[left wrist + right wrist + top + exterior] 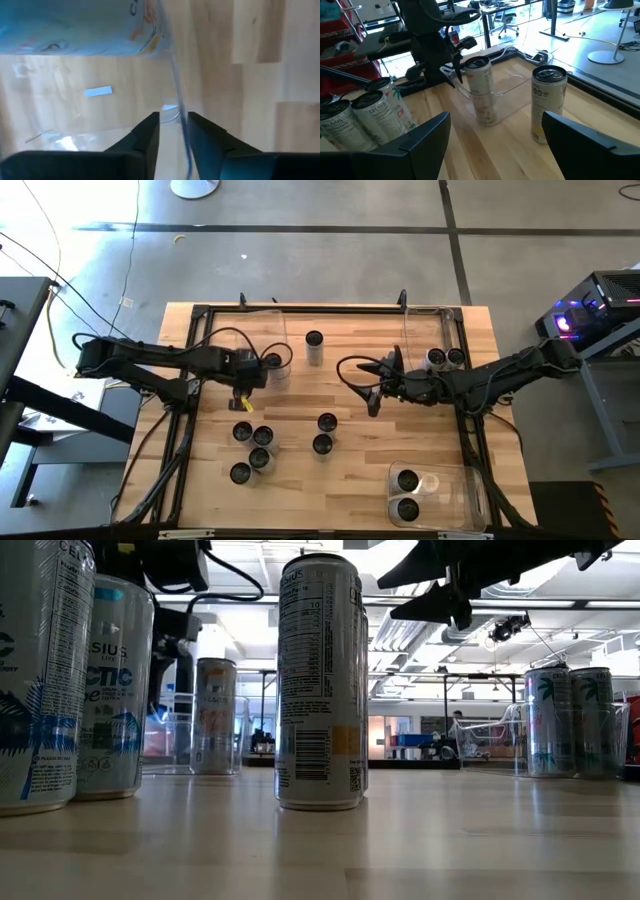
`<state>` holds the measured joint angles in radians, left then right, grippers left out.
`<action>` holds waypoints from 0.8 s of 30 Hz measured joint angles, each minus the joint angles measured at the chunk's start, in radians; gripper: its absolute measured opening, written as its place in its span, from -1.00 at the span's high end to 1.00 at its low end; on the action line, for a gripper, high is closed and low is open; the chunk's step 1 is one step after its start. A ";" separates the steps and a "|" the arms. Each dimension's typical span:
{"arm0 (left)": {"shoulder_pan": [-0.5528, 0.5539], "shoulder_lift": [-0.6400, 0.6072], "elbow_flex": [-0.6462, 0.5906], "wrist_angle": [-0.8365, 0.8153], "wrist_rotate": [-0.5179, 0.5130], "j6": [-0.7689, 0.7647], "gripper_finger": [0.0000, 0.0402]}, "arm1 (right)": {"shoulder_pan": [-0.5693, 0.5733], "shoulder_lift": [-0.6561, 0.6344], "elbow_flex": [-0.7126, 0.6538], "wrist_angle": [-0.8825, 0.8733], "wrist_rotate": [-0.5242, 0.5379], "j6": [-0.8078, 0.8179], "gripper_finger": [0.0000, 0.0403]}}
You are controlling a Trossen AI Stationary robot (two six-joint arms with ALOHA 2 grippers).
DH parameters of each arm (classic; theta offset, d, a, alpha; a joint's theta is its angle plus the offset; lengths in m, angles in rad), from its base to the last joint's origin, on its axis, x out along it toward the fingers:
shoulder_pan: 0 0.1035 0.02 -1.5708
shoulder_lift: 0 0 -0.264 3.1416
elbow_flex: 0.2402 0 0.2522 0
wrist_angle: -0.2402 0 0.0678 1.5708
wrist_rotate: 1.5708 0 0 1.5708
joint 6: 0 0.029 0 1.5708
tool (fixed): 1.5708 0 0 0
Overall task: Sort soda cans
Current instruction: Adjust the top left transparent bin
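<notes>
Beside left gripper [258, 370], can [272, 361] in bin [282, 340]

The counter [340, 470] is pale wood planks with a dark frame [300, 309] along its edges. Taking the lone can [314, 346] near the far edge as landmark: just left of it a clear bin [262, 330] holds one can [273, 363]. Well to its right, another bin [425, 330] holds two cans [445, 358]. Toward the near edge from it, two cans [324, 433] stand close together on bare wood. Farther left of those, a cluster of four cans [252, 449] stands. At the near right corner, a third bin [470, 495] holds two cans [407, 494].
</notes>
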<state>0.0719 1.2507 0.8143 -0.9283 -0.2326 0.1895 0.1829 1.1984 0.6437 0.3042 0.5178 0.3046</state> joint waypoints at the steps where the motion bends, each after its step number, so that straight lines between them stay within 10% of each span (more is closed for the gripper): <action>1: 0.000 0.000 0.000 0.001 -0.008 0.017 0.63 | 0.000 0.000 0.000 0.000 0.000 0.000 -0.54; 24: 0.186 0.000 0.000 0.090 -0.010 0.172 0.89 | 0.000 0.000 0.000 0.012 -0.017 -0.015 -0.54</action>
<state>0.2576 1.2503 0.8143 -0.8382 -0.2431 0.3617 0.1829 1.1984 0.6437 0.3164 0.5003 0.2901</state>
